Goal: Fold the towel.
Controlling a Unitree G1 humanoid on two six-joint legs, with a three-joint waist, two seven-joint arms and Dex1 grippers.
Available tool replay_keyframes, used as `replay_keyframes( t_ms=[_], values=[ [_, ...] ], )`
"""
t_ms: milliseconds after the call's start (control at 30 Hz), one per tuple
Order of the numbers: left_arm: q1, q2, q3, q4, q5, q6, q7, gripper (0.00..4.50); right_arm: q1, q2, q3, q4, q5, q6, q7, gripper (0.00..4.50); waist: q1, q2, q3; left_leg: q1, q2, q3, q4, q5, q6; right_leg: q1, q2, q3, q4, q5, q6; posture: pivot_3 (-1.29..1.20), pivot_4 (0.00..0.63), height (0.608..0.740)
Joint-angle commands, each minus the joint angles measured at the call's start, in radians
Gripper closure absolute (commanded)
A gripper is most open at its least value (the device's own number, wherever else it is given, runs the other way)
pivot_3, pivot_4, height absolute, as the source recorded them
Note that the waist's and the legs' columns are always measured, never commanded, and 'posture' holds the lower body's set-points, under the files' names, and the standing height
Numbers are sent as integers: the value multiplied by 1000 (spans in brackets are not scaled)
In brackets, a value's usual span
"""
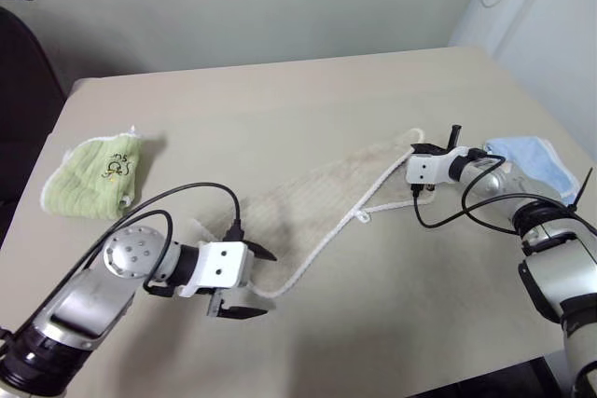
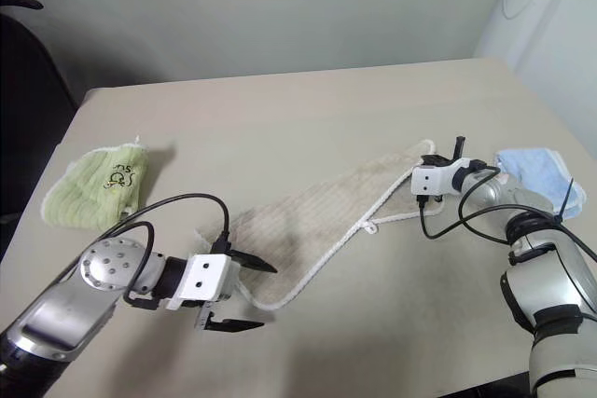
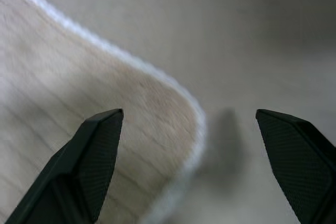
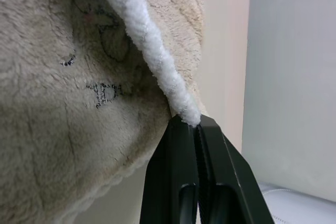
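Resting on our beige table [image 1: 308,90] by a pale wall, the towel [image 2: 317,216] stretches diagonally. Our right gripper [image 4: 197,124] pinches its edging; our left gripper [image 1: 250,279] gapes.

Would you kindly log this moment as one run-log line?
left gripper: open, at towel near corner | right gripper: shut on towel far edge | towel: part folded on table

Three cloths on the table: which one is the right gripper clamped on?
The beige towel in the middle; the right gripper pinches its white corded edge. The green cloth and blue cloth lie untouched.
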Motion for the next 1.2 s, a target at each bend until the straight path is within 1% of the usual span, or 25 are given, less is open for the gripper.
replay_keyframes(
  t_ms=[33, 133, 267, 400, 533, 700, 733, 933, 1033, 1167, 1200],
  values=[
    [30, -7, -3, -40, 26, -12, 28, 18, 43, -53, -71, -129, 81, -16, 63, 4500, -1, 0, 0, 0, 0, 0, 0, 0, 0, 0, 0, 0, 0, 0, 0, 0, 150, 740],
    [97, 7, 13, -109, 9, 27, 38, 18, 121, -85, -130, -294, 163, 7, 145, 4500, -4, 0, 0, -2, 0, 0, -1, 1, -1, -1, 0, 0, -1, 0, 0, 0, 150, 740],
    [178, 42, 32, -175, 19, 53, 50, 18, 227, -123, -183, -499, 215, 73, 233, 4500, -6, 0, 0, -2, 0, 0, 0, 2, -4, -1, 0, 0, -2, 0, 0, 0, 150, 740],
    [206, 63, 44, -189, 25, 63, 61, 18, 266, -131, -210, -596, 219, 131, 277, 4500, -6, 0, 0, -2, 0, 0, 2, 1, 0, 0, 0, 0, -1, 0, 1, 0, 150, 740],
    [182, 40, 35, -158, 65, 56, 106, 18, 287, -124, -227, -651, 227, 162, 294, 4500, -6, 0, 0, -1, 0, 0, 2, 1, 1, 0, 0, 0, 0, 2, 1, 0, 150, 740],
    [160, 29, 72, -159, 7, 90, 99, 18, 316, -125, -246, -683, 227, 184, 299, 4500, -6, 0, 0, -1, 0, 0, 2, 1, 1, 0, 0, 0, 0, 2, 1, 0, 150, 740],
    [148, 29, 72, -145, 15, 88, 102, 18, 320, -125, -249, -684, 225, 188, 296, 4500, -6, 0, 0, -1, 0, 0, 2, 1, 1, 0, 0, 0, 0, 2, 1, 0, 150, 740],
    [106, 22, 3, -56, 116, 26, 106, 18, 325, -114, -254, -694, 214, 206, 282, 4500, -8, 0, 0, -1, 0, 0, 2, 2, 0, 0, 0, 0, 0, 2, 1, 0, 150, 740],
    [77, 8, -31, 17, 170, -7, 119, 18, 329, -113, -258, -701, 212, 212, 277, 4500, -4, 2, -2, 0, 0, 0, 3, 2, 0, 1, 0, 0, 0, 2, 1, 0, 150, 740],
    [53, -9, -50, 53, 158, -8, 103, 18, 332, -112, -265, -704, 208, 221, 269, 4500, 4, 6, -4, 4, 0, 0, 3, 2, 2, 6, 0, 0, -2, 2, 3, 0, 150, 740],
    [46, -14, -54, 62, 160, -12, 103, 371, 332, -111, -265, -704, 206, 222, 267, 4500, 5, 6, -4, 6, 0, 0, 3, 2, 3, 9, 0, 0, -2, 3, 3, 0, 150, 740]
  ],
)
